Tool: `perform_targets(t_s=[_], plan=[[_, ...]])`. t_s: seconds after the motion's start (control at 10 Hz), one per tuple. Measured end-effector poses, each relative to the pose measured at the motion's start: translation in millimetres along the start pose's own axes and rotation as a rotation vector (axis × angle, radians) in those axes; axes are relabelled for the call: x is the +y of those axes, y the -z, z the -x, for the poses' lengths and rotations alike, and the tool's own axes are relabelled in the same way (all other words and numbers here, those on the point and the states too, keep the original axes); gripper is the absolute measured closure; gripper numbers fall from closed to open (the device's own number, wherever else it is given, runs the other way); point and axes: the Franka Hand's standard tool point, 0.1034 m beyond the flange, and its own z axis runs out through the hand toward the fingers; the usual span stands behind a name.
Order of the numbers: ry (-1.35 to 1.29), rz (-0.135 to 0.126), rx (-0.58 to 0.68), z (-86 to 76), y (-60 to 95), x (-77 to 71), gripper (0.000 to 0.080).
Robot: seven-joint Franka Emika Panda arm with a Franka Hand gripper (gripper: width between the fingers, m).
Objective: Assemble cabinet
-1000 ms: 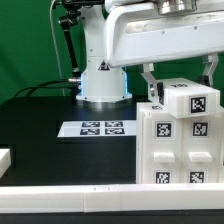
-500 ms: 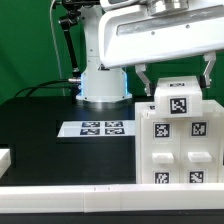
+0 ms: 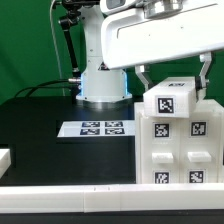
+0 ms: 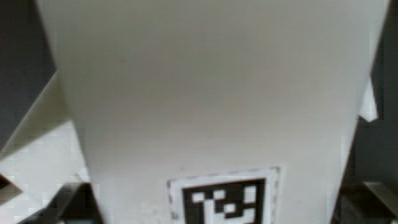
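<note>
The cabinet (image 3: pixel 183 150) is a large white box with four recessed tagged panels, standing at the exterior view's right. My gripper (image 3: pixel 174 90) hangs right above it. Its two fingers (image 3: pixel 142 82) straddle a white tagged block (image 3: pixel 172 104) that sits at the cabinet's top, and the gripper is shut on it. In the wrist view this block (image 4: pixel 205 100) fills the picture, with its black-and-white tag (image 4: pixel 226 200) showing near the edge. The fingertips themselves show at the bottom corners there.
The marker board (image 3: pixel 100 128) lies flat on the black table in the middle. The white robot base (image 3: pixel 102 85) stands behind it. A small white part (image 3: pixel 5 157) shows at the exterior view's left edge. A white rail (image 3: pixel 70 192) runs along the front.
The gripper and the white tagged block have shifted together toward the exterior view's left, over the cabinet's top. Most of the move came in the first half second.
</note>
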Motion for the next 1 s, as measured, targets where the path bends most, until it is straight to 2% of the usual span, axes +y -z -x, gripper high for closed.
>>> perform_targets(t_s=[0.2,1.0], plan=[[-0.078,0.002,-0.003,0.4,0.1,0.7,0.0239],[-0.672,0.011,-0.025,7.3,-2.2,0.0,0.0236]])
